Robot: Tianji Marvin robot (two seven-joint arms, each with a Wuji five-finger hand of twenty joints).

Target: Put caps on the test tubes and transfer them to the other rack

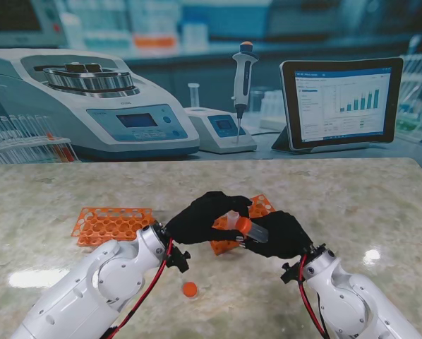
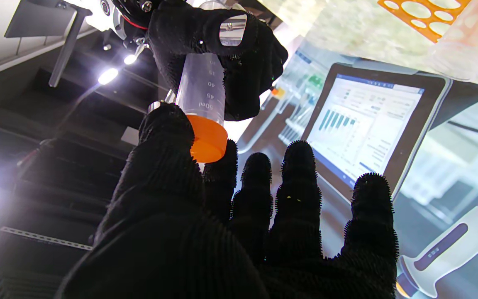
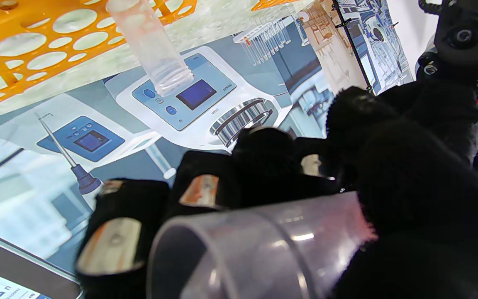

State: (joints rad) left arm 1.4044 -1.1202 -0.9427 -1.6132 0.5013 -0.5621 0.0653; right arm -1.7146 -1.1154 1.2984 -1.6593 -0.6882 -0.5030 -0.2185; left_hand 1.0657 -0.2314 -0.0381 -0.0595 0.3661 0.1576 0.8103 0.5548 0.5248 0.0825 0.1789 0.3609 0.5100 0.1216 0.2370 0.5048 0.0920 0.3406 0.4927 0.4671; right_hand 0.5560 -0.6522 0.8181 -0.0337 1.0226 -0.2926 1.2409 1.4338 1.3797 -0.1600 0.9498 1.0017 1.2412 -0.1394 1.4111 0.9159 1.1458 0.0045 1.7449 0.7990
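Tube [image 1: 257, 232] sits clamped in the right hand [image 1: 281, 236], lifted over the bench [image 1: 352, 205] just near the right-hand orange rack [image 1: 262, 206]. Left hand [image 1: 207, 217] pinches the orange cap [image 1: 243, 225] against its mouth, other fingers [image 2: 299, 182] spread. A crooked cap could cross-thread or slip, joining the spare cap [image 1: 190, 289] lying nearer me.
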